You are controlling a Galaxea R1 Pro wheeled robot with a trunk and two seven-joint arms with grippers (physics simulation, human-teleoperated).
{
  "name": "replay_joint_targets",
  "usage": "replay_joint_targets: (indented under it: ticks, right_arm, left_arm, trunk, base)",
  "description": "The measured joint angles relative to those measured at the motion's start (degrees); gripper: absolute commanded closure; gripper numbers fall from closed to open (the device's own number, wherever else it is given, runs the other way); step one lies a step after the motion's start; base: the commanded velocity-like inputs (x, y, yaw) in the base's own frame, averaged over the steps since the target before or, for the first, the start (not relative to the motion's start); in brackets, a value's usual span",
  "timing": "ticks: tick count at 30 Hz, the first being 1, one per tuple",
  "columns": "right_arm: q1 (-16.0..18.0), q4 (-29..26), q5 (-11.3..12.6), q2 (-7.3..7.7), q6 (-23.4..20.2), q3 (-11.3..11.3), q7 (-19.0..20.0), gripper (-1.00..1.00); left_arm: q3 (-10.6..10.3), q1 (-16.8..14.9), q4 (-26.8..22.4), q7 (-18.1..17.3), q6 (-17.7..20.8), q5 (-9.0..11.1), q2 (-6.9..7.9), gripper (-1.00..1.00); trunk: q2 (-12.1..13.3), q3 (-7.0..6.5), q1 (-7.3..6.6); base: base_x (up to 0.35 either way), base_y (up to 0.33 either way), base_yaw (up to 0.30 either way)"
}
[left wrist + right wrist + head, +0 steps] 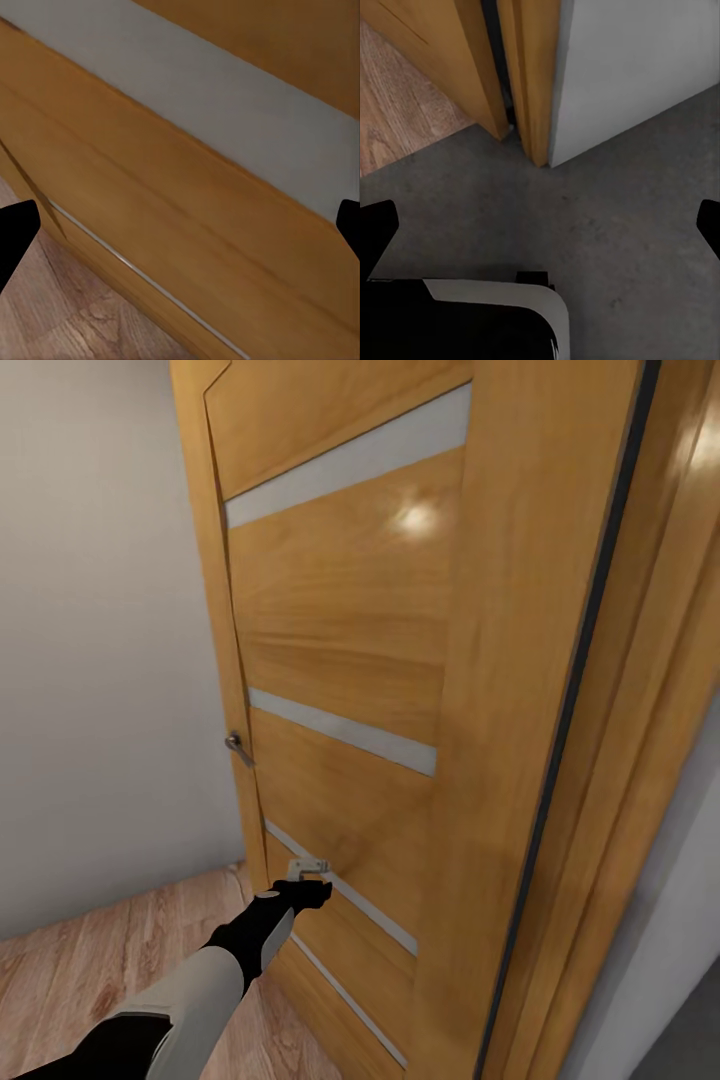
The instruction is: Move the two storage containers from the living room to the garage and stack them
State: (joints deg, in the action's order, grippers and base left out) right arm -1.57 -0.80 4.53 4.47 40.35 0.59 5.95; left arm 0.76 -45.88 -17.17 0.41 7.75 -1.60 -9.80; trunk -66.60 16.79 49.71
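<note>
The two storage containers are out of view. My left gripper (306,884) reaches low against an orange-brown wooden door (340,660), close to its second-lowest pale stripe. In the left wrist view the gripper (180,225) is open, its black fingertips (15,232) far apart with only the door panel between them. My right gripper (540,225) is open too and hangs over the dark grey concrete floor (615,225), holding nothing.
The door has a metal handle (238,747) on its left edge and a wide wooden frame (600,760) at the right. A pale grey wall (100,610) and light wood-plank floor (80,980) lie to the left. A white wall corner (637,60) meets the frame.
</note>
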Motion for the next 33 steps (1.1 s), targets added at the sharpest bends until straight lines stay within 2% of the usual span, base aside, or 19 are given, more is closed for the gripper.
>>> replay_joint_targets:
  ticks: [20, 26, 27, 33]
  right_arm:
    - [0.01, 0.04, 0.14, 0.08, -0.17, -0.02, -0.02, -1.0]
    - [0.01, 0.04, 0.13, 0.08, -0.17, 0.01, 0.03, -1.0]
    - [0.01, 0.05, 0.1, 0.08, -0.17, 0.05, 0.08, -1.0]
    - [0.01, 0.06, 0.07, 0.08, -0.17, 0.13, 0.15, -1.0]
  left_arm:
    - [-0.01, 0.01, 0.02, 0.01, 0.0, 0.29, 0.01, -1.0]
    - [-0.04, 0.02, 0.06, -0.01, 0.0, 0.92, 0.05, -1.0]
    - [0.01, 0.03, 0.54, 0.16, -0.04, 5.05, 0.07, -1.0]
    - [-0.1, 0.04, 0.25, 0.06, -0.03, 5.51, 0.02, -1.0]
  trunk:
    - [0.0, 0.0, 0.0]
    - [0.0, 0.01, 0.0]
    - [0.01, 0.01, 0.01]
    - [0.01, 0.01, 0.01]
  base:
    - [0.0, 0.0, 0.0]
    - [0.0, 0.0, 0.0]
    - [0.0, 0.0, 0.0]
    - [0.0, 0.0, -0.007]
